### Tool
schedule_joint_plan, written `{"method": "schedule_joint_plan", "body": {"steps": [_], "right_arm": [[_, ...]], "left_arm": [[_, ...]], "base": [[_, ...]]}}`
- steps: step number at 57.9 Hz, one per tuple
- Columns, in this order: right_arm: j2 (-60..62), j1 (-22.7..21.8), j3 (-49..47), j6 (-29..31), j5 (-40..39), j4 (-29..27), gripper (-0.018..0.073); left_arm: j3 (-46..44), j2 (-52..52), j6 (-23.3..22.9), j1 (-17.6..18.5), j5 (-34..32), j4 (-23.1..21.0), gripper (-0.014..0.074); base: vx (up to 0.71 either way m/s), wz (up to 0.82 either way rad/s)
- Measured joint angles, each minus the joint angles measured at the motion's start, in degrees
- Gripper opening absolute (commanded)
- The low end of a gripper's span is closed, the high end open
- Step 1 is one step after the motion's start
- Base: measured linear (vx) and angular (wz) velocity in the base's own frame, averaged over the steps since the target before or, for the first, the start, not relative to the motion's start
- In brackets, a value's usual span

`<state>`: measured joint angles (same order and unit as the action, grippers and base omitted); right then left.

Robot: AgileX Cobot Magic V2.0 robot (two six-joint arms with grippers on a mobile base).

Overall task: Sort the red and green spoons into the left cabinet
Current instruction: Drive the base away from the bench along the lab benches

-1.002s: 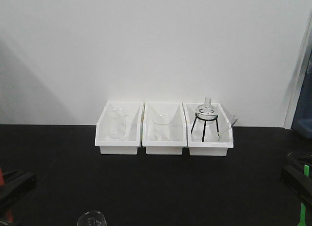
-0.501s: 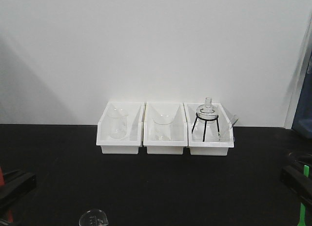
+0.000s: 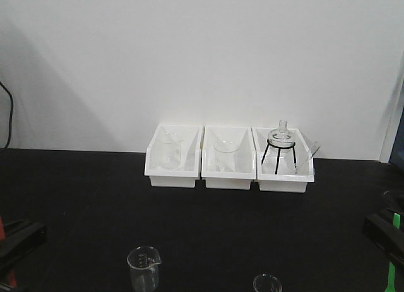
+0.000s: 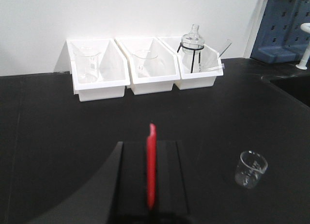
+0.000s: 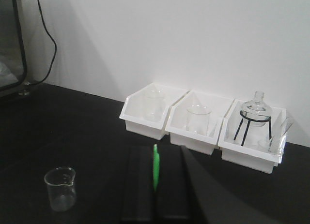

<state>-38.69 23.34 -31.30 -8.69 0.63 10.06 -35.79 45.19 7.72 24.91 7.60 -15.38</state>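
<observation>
spoons are both in hand. the red spoon [image 4: 151, 171] is clamped between the closed fingers of the left gripper [image 4: 151, 146], and the green spoon [image 5: 155, 173] is pinched the same way in the right gripper [image 5: 156, 151]. each handle stands roughly upright across the jaws with its end poking out above them. that grip likely keeps a thin, slippery handle from swinging or twisting while carried. both grippers sit well in front of the bins over the black tabletop [image 3: 202, 229], red off to the bins' left, green off to their right. a spouted beaker [image 3: 143, 267] and a smaller beaker [image 3: 267, 283] stand in front of the bins, between the two arms and apart from both spoons. the left cabinet shows in no view, so i judge this the carrying step, with both spoons picked up and neither yet delivered.
</observation>
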Motion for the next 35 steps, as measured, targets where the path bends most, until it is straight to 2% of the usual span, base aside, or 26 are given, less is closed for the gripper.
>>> {"method": "schedule_joint_plan", "body": {"steps": [17,35], "right_arm": [[0.00,0.00,0.00,0.00,0.00,0.00,-0.0001],[0.00,0.00,0.00,0.00,0.00,0.00,-0.0001]], "left_arm": [[0.00,0.00,0.00,0.00,0.00,0.00,0.0000],[0.00,0.00,0.00,0.00,0.05,0.00,0.0000]], "base": [[-0.20,0.14],[-0.17,0.34]]}}
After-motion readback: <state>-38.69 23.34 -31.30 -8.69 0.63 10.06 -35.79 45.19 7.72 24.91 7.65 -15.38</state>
